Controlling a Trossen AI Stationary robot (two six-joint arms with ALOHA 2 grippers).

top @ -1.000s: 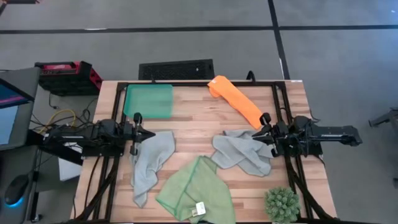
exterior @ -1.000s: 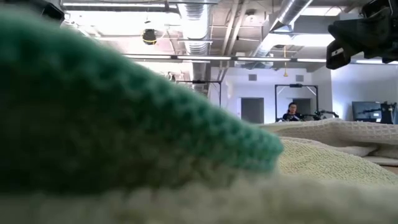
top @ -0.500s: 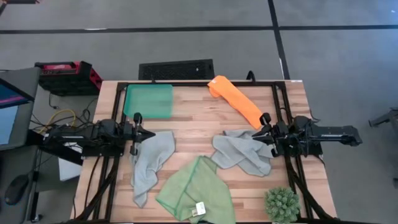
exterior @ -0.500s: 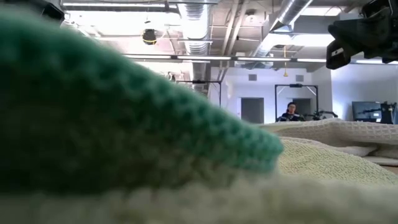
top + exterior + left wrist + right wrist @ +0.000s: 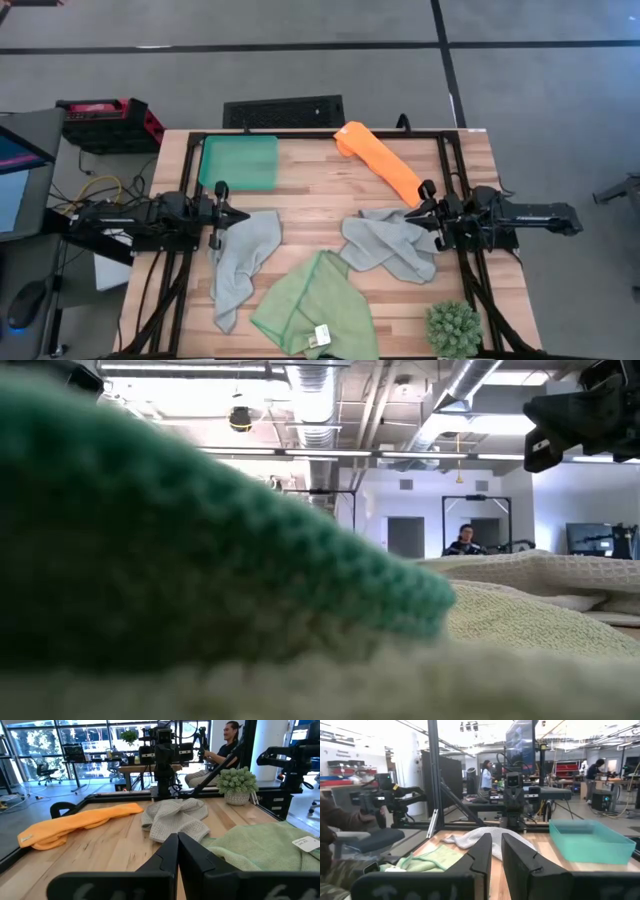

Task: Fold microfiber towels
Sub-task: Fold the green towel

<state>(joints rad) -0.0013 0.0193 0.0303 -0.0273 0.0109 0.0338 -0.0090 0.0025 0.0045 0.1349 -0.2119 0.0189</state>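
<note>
You are sitting at the very start: none of the four towels is folded yet, and both arms are parked low at the table's side edges.

Nearest the front edge, the light green towel is lying crumpled with its white tag showing, and the plant ball is standing just beside it at the front right corner.

Next back, the left grey towel is trailing in a long rumpled strip from beside the left gripper toward the front. The right grey towel is lying bunched, touching or nearly under the right gripper.

Both grippers are holding nothing, the left's fingers shut and the right's drawn to a narrow slit, as each wrist view is showing.

Farthest back, the orange towel is lying as a diagonal roll, and the green tray is sitting at the back left corner.

Your next move is probably calling for opening a gripper, pinching a corner of the closest grey towel, and spreading it flat on the bare wood of the table before any fold.
</note>
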